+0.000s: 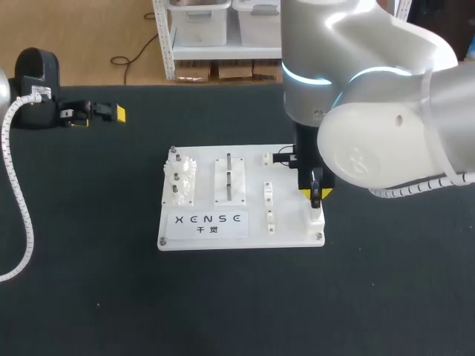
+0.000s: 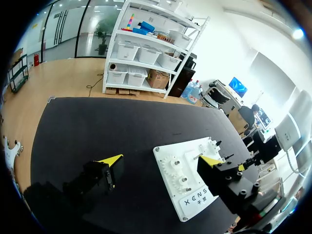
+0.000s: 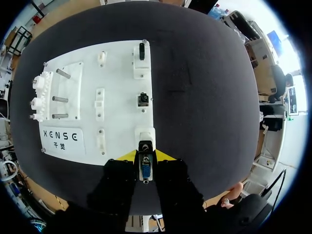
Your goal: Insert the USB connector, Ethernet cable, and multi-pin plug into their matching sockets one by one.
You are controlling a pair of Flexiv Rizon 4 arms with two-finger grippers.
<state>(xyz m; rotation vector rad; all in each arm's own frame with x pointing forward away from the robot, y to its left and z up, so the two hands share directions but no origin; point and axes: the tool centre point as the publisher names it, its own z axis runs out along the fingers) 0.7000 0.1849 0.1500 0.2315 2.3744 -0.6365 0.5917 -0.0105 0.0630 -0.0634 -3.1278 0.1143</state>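
The white board point(image 1: 241, 230) lies mid-table, and my right gripper point(image 1: 315, 194) hangs over its front right corner. In the right wrist view the right gripper point(image 3: 146, 157) is shut on the multi-pin plug point(image 3: 145, 171), a small metal-faced connector held between the yellow tips. The plug's black end meets the white socket block point(image 3: 145, 135) just ahead of the fingers. Two more sockets point(image 3: 143, 99) point(image 3: 141, 52) follow in a row beyond it. My left gripper point(image 1: 111, 113) rests far off at the table's back left, open and empty. Its view shows the left gripper point(image 2: 161, 161) with yellow tips wide apart.
The board also carries white gears point(image 1: 180, 180) on its left side, three upright pegs point(image 1: 229, 178) in the middle and small white clips point(image 1: 269, 193). A coiled white cable point(image 1: 16, 185) runs down the table's left side. Bare black mat point(image 1: 237, 304) surrounds the board.
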